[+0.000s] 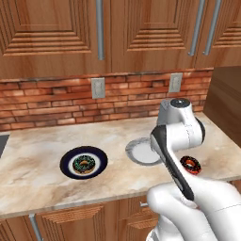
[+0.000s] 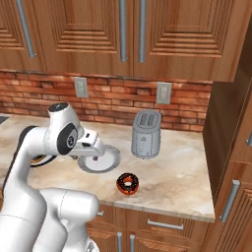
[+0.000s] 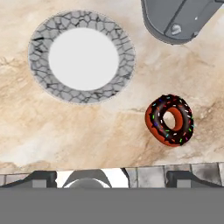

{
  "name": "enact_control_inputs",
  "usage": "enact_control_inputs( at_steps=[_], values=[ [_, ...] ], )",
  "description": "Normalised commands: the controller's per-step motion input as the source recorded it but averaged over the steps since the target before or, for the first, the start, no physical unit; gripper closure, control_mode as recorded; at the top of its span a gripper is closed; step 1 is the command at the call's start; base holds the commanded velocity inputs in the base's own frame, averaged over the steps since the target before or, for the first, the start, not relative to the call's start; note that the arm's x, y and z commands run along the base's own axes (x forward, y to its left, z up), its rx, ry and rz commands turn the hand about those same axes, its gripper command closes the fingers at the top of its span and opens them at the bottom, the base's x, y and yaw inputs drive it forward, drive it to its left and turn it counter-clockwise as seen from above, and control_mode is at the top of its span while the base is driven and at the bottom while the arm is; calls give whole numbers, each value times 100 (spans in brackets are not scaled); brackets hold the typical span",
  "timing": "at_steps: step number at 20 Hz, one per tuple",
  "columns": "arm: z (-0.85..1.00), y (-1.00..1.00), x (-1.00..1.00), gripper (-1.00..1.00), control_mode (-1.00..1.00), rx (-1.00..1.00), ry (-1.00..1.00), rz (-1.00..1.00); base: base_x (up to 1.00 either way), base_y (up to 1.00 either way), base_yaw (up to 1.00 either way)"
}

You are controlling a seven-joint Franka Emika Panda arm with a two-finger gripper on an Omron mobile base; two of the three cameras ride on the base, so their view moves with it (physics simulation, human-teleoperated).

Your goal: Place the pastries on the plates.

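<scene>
A dark chocolate donut with green sprinkles lies in the middle of the dark navy plate on the left of the counter. The pale grey-white plate with a crackled rim has nothing on it; my arm covers part of it in the left base view. The other donut, red-orange with dark icing and sprinkles, lies on the bare counter near the front edge, to the right of the pale plate. My gripper hangs above the counter between them, open, holding nothing.
A grey toaster stands behind the loose donut, close to the brick wall. A tall wooden cabinet side closes the counter on the right. Two wall sockets sit on the bricks, with wooden cupboards overhead.
</scene>
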Motion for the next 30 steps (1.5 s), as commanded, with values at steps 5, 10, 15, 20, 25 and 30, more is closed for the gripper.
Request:
enact_control_inputs(
  at_steps=[5, 10, 15, 20, 25, 30],
  values=[
    [0, -75, -18, -100, -100, 0, 4, 0, 0, 0, 0],
    [-4, -59, 1, -100, -100, 0, 11, 0, 0, 0, 0],
    [-27, -44, 0, -100, -100, 0, 15, 0, 0, 0, 0],
    [-24, -5, 0, -100, -100, 0, 9, 3, 0, 0, 0],
    [-17, 0, 0, -100, -100, 0, 3, 7, 0, 0, 0],
    [-23, 0, 1, -100, -100, 3, 0, 8, 0, 0, 0]
  ],
)
